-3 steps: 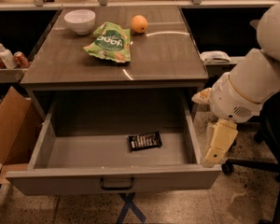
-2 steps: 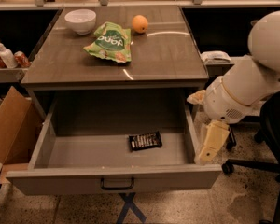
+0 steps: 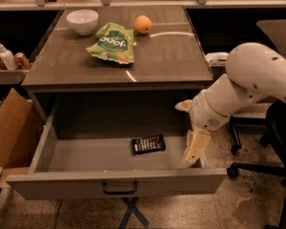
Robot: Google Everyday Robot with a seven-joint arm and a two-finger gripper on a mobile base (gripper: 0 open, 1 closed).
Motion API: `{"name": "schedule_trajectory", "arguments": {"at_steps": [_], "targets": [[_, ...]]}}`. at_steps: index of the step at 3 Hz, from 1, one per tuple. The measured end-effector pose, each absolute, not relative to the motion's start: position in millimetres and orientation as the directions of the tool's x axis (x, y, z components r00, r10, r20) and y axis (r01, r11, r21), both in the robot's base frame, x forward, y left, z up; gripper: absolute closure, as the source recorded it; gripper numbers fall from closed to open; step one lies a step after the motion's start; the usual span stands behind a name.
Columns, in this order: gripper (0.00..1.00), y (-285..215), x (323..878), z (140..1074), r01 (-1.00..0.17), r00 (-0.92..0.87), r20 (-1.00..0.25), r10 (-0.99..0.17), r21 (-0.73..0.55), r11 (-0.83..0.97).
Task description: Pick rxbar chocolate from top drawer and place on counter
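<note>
Pale cream tool (image 3: 196, 148) at the end of the rounded white arm (image 3: 248, 80) hangs pointing downward over the right-hand end of the open top drawer (image 3: 117, 181), a wide, shallow grey drawer with a dark metal pull handle (image 3: 119, 190) on its front panel. Whether the tool is released or clenched cannot be told from this view; nothing is seen in it.

The rxbar chocolate (image 3: 148, 144), a small flat bar in a black wrapper with white lettering, lies on the drawer floor near the middle, apart from the walls. From the tool it lies sideways toward the drawer's centre and lower. Its long axis runs roughly along the drawer's width, the end nearer the tool turned slightly toward the back.

My reading is that the coming move is a sideways shift inward and then a descent, closing across the bar's short sides.

Above, the grey-brown wood-grain counter (image 3: 167, 56) carries a green crinkled snack bag (image 3: 112, 43), an orange (image 3: 143, 24) and a white bowl (image 3: 82, 21).
</note>
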State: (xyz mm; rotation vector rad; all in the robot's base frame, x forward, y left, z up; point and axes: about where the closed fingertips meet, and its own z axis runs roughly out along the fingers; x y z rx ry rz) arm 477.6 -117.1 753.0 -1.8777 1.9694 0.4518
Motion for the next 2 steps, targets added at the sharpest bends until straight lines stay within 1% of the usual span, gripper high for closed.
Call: {"name": "schedule_trajectory", "arguments": {"at_steps": [2], "targets": [[0.00,-90.6,522.1,707.6,-0.996,0.010,-0.517,-0.856,-0.082,0.037]]}}
